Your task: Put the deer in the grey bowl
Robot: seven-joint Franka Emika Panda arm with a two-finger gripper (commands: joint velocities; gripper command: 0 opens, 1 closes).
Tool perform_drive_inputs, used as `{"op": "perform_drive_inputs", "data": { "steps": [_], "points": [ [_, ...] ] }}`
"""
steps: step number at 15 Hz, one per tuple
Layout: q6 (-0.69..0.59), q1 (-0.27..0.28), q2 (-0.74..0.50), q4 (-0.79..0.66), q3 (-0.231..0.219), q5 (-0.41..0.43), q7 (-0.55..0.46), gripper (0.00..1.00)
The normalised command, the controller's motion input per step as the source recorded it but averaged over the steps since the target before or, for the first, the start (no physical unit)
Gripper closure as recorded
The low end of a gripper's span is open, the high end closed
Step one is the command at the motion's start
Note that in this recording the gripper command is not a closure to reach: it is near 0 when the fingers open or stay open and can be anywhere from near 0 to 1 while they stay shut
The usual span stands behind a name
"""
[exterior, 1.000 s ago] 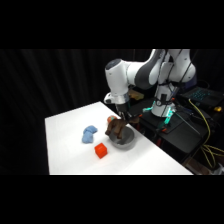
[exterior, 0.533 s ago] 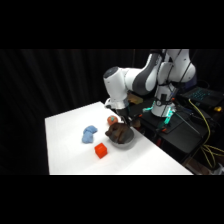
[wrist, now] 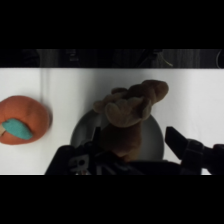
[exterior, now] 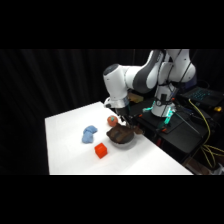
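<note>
Seen from the side: broad white table (exterior: 70, 145), white Franka arm reaching down from upper right, light blue soft lump (exterior: 89, 134) and small orange-red cube (exterior: 101, 150) left of round dark grey bowl (exterior: 121, 141). Shown from the wrist: teal mark on the reddish ball (wrist: 22, 119), just beside the bowl (wrist: 156, 142). Gripper (wrist: 134, 145) above the bowl, fingers (wrist: 182, 142) spread wide, gripping nothing. Dark brown elongated soft toy deer (wrist: 131, 117) lying in the bowl, head over the rim.
</note>
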Motion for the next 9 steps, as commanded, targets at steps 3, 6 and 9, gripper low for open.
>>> {"op": "perform_drive_inputs", "data": {
  "steps": [3,6,9],
  "points": [
    [-0.60,-0.017,-0.57,0.23,-0.034,-0.166,-0.04,0.00],
    [-0.57,-0.024,-0.42,0.33,-0.028,-0.197,0.00,0.00],
    [-0.28,-0.014,-0.15,0.30,-0.009,-0.139,-0.02,0.00]
  ]
}}
